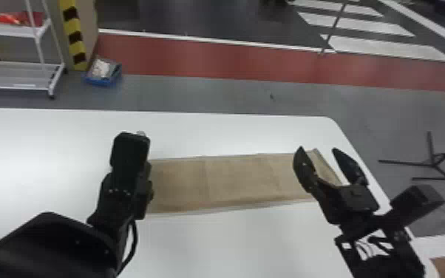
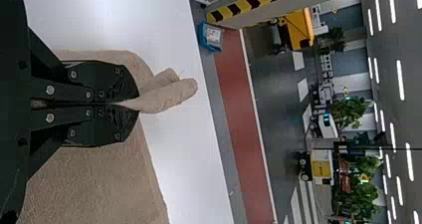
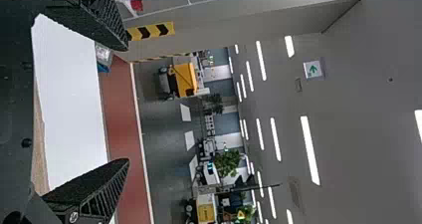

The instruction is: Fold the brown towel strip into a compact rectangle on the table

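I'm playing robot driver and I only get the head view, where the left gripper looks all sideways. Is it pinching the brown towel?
Observer: Yes. In the left wrist view, the left gripper is shut on the brown towel.
Operator: Cool! Does any bit poke out past the tips?
Observer: Yes, a bunched-up bit pokes out past them, over the white table.
Operator: And what does the right gripper see through its fingers?
Observer: In the right wrist view, the right gripper has its fingers wide apart, with red floor in line with the gap between the tips, not cloth.
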